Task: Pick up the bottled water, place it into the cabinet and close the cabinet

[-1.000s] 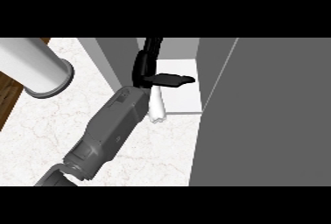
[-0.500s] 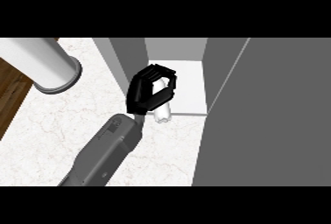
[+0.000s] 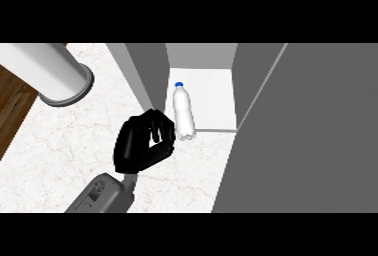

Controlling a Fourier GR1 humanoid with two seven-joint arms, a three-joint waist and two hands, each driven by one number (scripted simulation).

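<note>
Robot hand (image 3: 144, 142), left, fingers curled and empty, just beside bottled water (image 3: 182, 111) on cabinet (image 3: 212, 100) floor; contact unclear.

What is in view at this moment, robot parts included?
bottled water: one, clear with a blue cap, on the cabinet's floor, cap toward the back, base at the front edge
cabinet: one, grey walls and white floor, open, top centre
cabinet door: one, grey, open, fills the right side
counter: one, white marble, left and centre
post: one, white with a grey base, upper left
floor: brown wood, left edge
forearm: one, grey, lower left
left hand: one, black, fingers curled, beside the bottle's base
</note>
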